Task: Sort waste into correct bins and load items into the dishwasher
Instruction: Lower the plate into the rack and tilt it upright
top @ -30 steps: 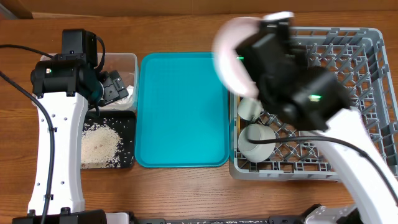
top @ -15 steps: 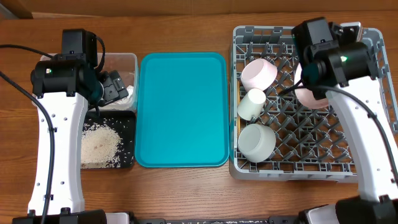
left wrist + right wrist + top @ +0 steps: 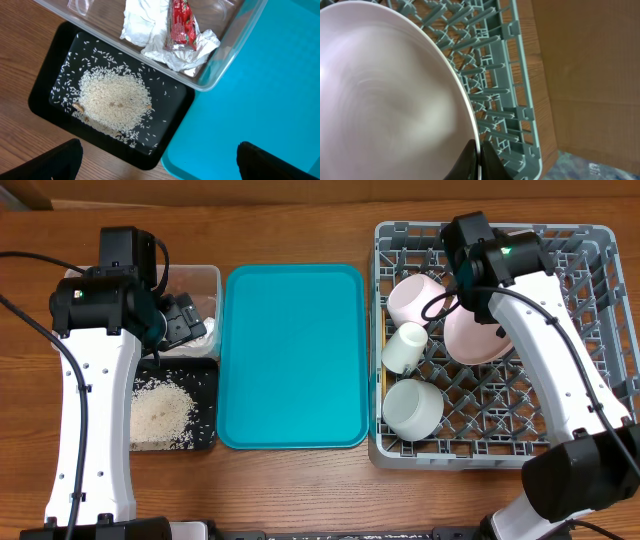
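The grey pegged plastic dish rack (image 3: 590,420) on the right of the wooden table (image 3: 300,490) holds a pale pink cup (image 3: 415,300), a small white cup (image 3: 405,348) and a white bowl (image 3: 412,408) along its left side. A round pale plate (image 3: 470,340) leans just right of them. The right wrist view shows the right end effector (image 3: 479,162) clamped on the plate's smooth rim. At far left, the clear tub (image 3: 220,75) contains crumpled white tissue (image 3: 145,20) and a red crinkled wrapper (image 3: 181,22), details the overhead view hides. The shallow black tray (image 3: 45,90) nearer holds loose rice (image 3: 112,102). The flat teal tray (image 3: 290,355) lies between. The left end effector (image 3: 165,162) hangs with fingers spread wide above the bins.
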Motion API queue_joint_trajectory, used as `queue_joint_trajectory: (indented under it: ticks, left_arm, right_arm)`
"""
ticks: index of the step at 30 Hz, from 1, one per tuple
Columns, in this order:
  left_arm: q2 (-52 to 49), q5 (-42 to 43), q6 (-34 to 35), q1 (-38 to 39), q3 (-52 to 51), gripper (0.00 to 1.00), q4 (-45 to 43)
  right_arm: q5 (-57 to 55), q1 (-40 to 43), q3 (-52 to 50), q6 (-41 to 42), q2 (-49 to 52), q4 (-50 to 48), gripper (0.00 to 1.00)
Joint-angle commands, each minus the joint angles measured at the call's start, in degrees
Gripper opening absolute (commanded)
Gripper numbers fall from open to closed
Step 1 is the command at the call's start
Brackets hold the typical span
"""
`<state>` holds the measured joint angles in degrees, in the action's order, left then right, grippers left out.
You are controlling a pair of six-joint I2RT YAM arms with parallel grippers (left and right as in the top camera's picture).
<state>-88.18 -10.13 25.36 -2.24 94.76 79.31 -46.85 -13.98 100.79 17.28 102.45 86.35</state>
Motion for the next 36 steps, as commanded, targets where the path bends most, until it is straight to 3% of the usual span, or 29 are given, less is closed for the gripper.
queue_joint_trajectory:
  ticks: [1, 23, 27, 30, 36]
  left_arm:
    - [-0.2, -0.4, 0.2, 0.0, 0.5, 1.00, -0.1]
    - [-0.2, -0.4, 0.2, 0.0, 0.5, 1.00, -0.1]
    - [-0.2, -0.4, 0.2, 0.0, 0.5, 1.00, -0.1]
    - [-0.2, -0.4, 0.2, 0.0, 0.5, 1.00, -0.1]
    - [-0.2, -0.4, 0.2, 0.0, 0.5, 1.00, -0.1]
  right_arm:
    - [1.0, -0.2, -0.3, 0.8, 0.0, -1.0, 0.04]
    - [3.3, -2.1, 0.9, 0.4, 0.0, -6.4, 0.10]
    - [3.4, -1.0, 0.9, 5.6, -0.1, -4.7, 0.11]
    - [9.9, 2.2, 0.9, 7.2, -0.3, -4.2, 0.20]
    - [36.1, 16.2, 0.9, 1.9, -0.3, -5.9, 0.21]
